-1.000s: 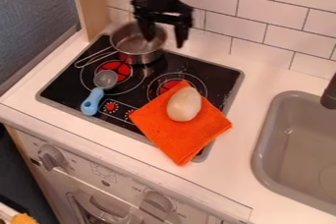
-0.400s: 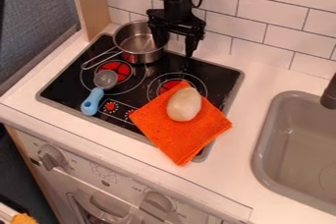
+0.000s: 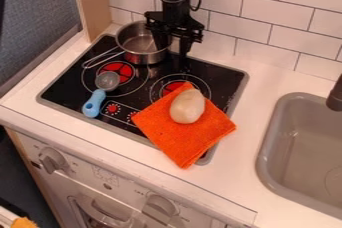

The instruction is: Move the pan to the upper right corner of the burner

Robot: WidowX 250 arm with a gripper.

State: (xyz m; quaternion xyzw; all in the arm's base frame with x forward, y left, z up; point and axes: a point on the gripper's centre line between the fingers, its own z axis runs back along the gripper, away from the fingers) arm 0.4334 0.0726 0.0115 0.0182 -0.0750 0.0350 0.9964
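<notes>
The gripper [image 3: 172, 52] hangs at the pan's right side, with one finger inside the rim and the other outside the wall. A gap shows between the outer finger and the wall, so it stands open. The silver pan [image 3: 142, 56] sits upright at the back left of the black burner top [image 3: 67, 83], partly over a red ring, its wire handle pointing down-left. The arm covers part of the pan's right rim.
A blue-handled strainer [image 3: 95, 103] lies in front of the pan. An orange cloth [image 3: 177, 142] with a pale egg-shaped object [image 3: 188, 106] covers the burner's front right. The sink [image 3: 267, 147] is at right; a tiled wall [image 3: 267, 32] stands behind.
The pan has shifted slightly right since the earliest frame. My gripper moved right and lower, then slightly back left, and its outer finger has come closer to the pan.
</notes>
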